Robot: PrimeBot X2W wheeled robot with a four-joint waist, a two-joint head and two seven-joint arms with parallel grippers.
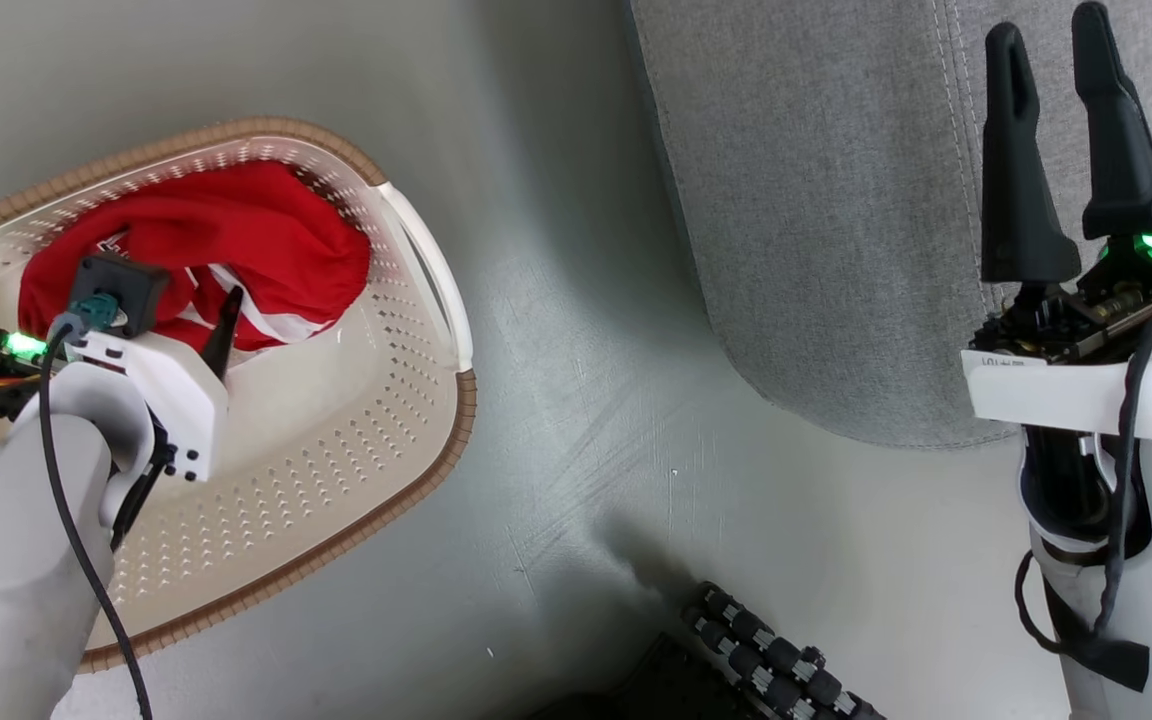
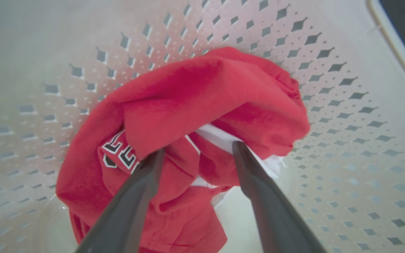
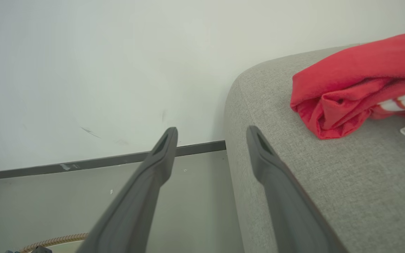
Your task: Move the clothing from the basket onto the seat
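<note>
Left pincer point(image 2: 198, 149) stands wide apart, its tips down at a fold of the red garment point(image 2: 206, 91) bunched in the basket point(image 2: 346, 105); nothing is clamped yet. Right pincer point(image 1: 1048, 32), also spread and empty, hovers over the near edge of the seat point(image 1: 816, 200), where a second garment point(image 3: 357, 80) lies farther on. The step in hand looks like grabbing the last piece. Next, the left fingers need to close on a thick fold, then lift it clear of the basket.
</note>
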